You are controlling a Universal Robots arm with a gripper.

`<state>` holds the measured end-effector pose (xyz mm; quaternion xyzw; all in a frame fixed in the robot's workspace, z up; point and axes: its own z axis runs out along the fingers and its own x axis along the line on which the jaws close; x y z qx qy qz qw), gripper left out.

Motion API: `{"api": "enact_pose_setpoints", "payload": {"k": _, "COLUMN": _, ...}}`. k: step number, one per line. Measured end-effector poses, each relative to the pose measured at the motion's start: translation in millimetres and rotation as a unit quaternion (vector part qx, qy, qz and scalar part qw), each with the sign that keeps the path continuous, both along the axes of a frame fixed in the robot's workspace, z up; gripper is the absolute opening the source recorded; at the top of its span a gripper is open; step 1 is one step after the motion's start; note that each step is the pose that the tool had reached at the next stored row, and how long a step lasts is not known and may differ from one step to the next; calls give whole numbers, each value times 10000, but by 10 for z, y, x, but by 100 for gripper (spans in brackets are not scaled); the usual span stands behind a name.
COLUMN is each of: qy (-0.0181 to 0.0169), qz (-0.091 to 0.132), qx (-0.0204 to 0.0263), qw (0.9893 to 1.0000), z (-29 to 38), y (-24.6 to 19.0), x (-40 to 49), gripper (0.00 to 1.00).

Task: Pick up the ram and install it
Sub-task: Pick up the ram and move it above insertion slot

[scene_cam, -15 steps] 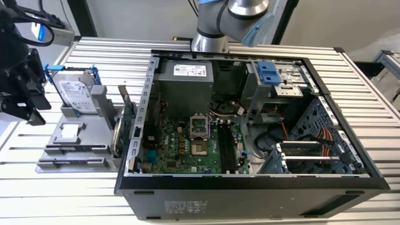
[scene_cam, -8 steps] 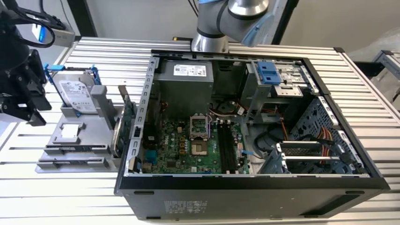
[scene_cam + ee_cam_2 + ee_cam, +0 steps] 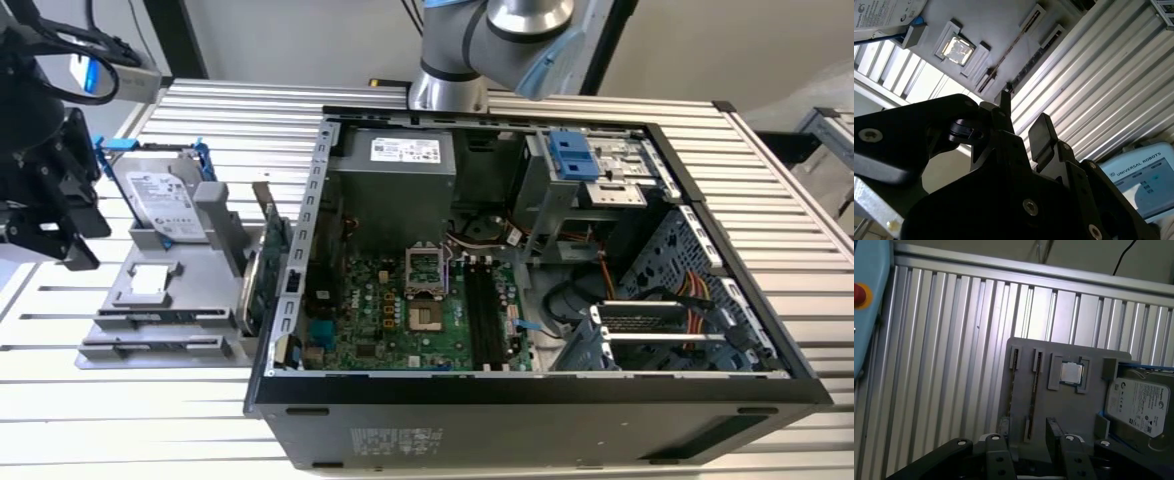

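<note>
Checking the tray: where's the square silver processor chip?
The chip sits on the grey tray at the exterior view's left, between silver hard drive and card slots.

your arm (image 3: 467,55) is rising out of frame and your gripper (image 3: 1023,117) is hanging at the exterior view's left, pointing down, its two black fingers (image 3: 1041,132) sitting apart in both wrist views, gripping nothing

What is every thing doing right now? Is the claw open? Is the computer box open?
gripper, open, holding nothing.
ram, standing on edge in the gray holder, not picked up.
computer case, open, side cover off.
memory slots, look empty.
hard drive, propped up in the holder.
processor chip, lying flat in its recess.
</note>
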<state>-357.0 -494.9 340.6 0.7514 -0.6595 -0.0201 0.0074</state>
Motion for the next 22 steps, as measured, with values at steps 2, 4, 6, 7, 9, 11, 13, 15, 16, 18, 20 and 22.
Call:
{"api": "enact_pose_setpoints", "payload": {"k": 2, "qy": 0, "qz": 0, "qx": 0, "qw": 10000, "z": -5, "y": 0, "x": 0, "gripper": 100}}
{"api": "enact_pose_setpoints", "payload": {"k": 4, "qy": 0, "qz": 0, "qx": 0, "qw": 10000, "z": -11, "y": 0, "x": 0, "gripper": 100}}
{"api": "enact_pose_setpoints", "payload": {"k": 6, "qy": 0, "qz": 0, "qx": 0, "qw": 10000, "z": -15, "y": 0, "x": 0, "gripper": 100}}
{"api": "enact_pose_setpoints", "payload": {"k": 7, "qy": 0, "qz": 0, "qx": 0, "qw": 10000, "z": -18, "y": 0, "x": 0, "gripper": 100}}
{"api": "enact_pose_setpoints", "payload": {"k": 9, "qy": 0, "qz": 0, "qx": 0, "qw": 10000, "z": -23, "y": 0, "x": 0, "gripper": 100}}
{"api": "enact_pose_setpoints", "payload": {"k": 11, "qy": 0, "qz": 0, "qx": 0, "qw": 10000, "z": -29, "y": 0, "x": 0, "gripper": 100}}
{"api": "enact_pose_setpoints", "payload": {"k": 13, "qy": 0, "qz": 0, "qx": 0, "qw": 10000, "z": -36, "y": 0, "x": 0, "gripper": 100}}
{"api": "enact_pose_setpoints", "payload": {"k": 15, "qy": 0, "qz": 0, "qx": 0, "qw": 10000, "z": -43, "y": 0, "x": 0, "gripper": 100}}
{"api": "enact_pose_setpoints", "payload": {"k": 16, "qy": 0, "qz": 0, "qx": 0, "qw": 10000, "z": -46, "y": 0, "x": 0, "gripper": 100}}
{"api": "enact_pose_setpoints", "payload": {"k": 18, "qy": 0, "qz": 0, "qx": 0, "qw": 10000, "z": -54, "y": 0, "x": 0, "gripper": 100}}
{"api": "enact_pose_setpoints", "payload": {"k": 20, "qy": 0, "qz": 0, "qx": 0, "qw": 10000, "z": -60, "y": 0, "x": 0, "gripper": 100}}
{"api": "enact_pose_setpoints", "payload": {"k": 22, "qy": 0, "qz": 0, "qx": 0, "qw": 10000, "z": -68, "y": 0, "x": 0, "gripper": 100}}
